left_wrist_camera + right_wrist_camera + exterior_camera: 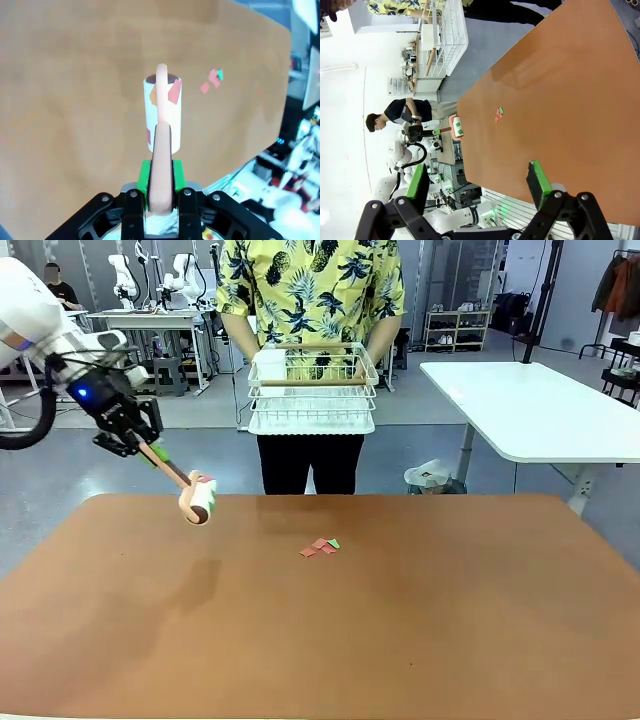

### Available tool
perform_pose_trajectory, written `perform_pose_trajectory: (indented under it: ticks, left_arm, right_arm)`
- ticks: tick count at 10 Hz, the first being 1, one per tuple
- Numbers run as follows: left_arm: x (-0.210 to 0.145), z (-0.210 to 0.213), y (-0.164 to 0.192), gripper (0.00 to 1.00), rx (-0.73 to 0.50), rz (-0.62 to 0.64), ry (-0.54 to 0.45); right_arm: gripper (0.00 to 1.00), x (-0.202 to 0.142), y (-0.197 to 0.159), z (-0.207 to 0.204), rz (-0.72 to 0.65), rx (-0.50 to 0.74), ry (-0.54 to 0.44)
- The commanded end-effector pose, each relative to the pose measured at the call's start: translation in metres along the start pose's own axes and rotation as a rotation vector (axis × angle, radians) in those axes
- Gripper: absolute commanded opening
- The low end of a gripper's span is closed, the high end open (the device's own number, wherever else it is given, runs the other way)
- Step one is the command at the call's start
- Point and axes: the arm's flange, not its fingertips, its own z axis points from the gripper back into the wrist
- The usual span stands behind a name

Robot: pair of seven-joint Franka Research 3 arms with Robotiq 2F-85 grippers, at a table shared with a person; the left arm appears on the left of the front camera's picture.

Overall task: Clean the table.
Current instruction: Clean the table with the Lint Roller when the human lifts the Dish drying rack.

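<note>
One left gripper (150, 452) holds a roller (198, 502) above the table (420, 640).

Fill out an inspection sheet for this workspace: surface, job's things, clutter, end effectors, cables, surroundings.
Surface: table, reddish-brown, smooth and matte.
Job's things: lint roller, coloured bits stuck to its white roll, over the table's far left part.
Clutter: paper scraps, red and green, clustered near the middle.
End effectors: left end effector shut on the lint roller's handle; right end effector open, holding nothing.
Cables: black cable looping near the left end effector.
Surroundings: person at the far side holding a white wire basket; white table beyond.
</note>
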Motion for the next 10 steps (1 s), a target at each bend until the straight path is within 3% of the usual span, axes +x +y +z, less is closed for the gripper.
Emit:
perform_pose_trajectory:
  ticks: [1, 2, 3, 10]
  left_arm:
    - [0.007, -0.023, -0.011, 0.22, -0.080, -0.167, -0.050]
    - [0.017, -0.038, -0.015, 0.22, -0.081, -0.137, -0.053]
    - [0.029, -0.055, -0.018, 0.22, -0.123, -0.020, 0.001]
    - [0.022, -0.096, -0.015, 0.22, -0.159, -0.011, 0.046]
  right_arm:
    - [1.00, -0.002, 0.002, 0.003, 0.009, 0.009, 0.000]
    - [1.00, -0.002, 0.002, 0.003, 0.009, 0.009, 0.000]
    - [1.00, -0.002, 0.002, 0.003, 0.009, 0.009, 0.000]
    - [1.00, -0.002, 0.002, 0.003, 0.009, 0.009, 0.000]
